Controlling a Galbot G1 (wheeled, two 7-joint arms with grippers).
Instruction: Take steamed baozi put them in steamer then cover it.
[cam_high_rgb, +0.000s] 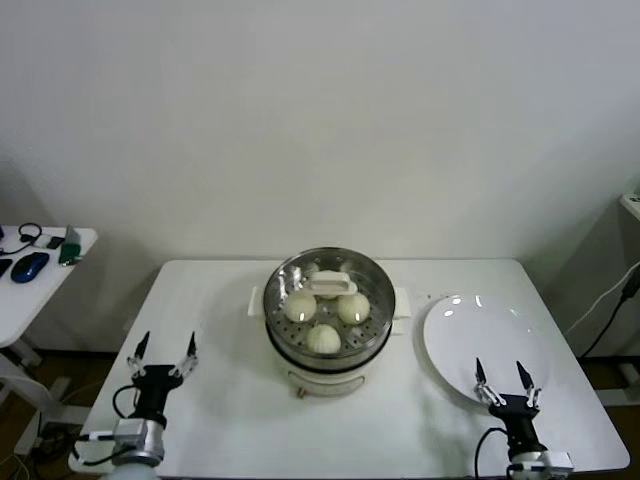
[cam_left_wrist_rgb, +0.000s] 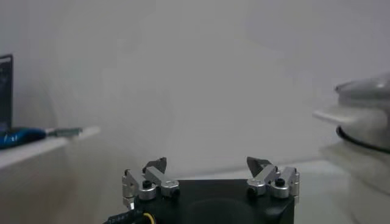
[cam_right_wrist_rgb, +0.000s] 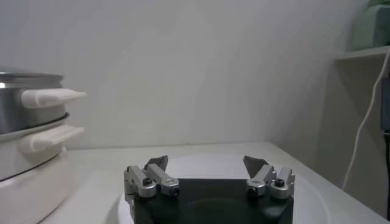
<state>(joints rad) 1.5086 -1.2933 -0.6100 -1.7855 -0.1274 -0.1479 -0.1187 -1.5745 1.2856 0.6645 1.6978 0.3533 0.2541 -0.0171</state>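
Observation:
The steamer stands at the table's middle on its cream-white pot base. The glass cover sits on it, its cream-white handle at the centre. Through the glass I see three baozi; a fourth is hidden under the handle. My left gripper is open and empty at the front left, well apart from the steamer. My right gripper is open and empty at the front right, over the near edge of the plate. The steamer's side shows in the right wrist view and the left wrist view.
An empty flat white plate lies right of the steamer; it also shows under the right gripper in the right wrist view. A side table with small items stands far left. A cable hangs at the far right.

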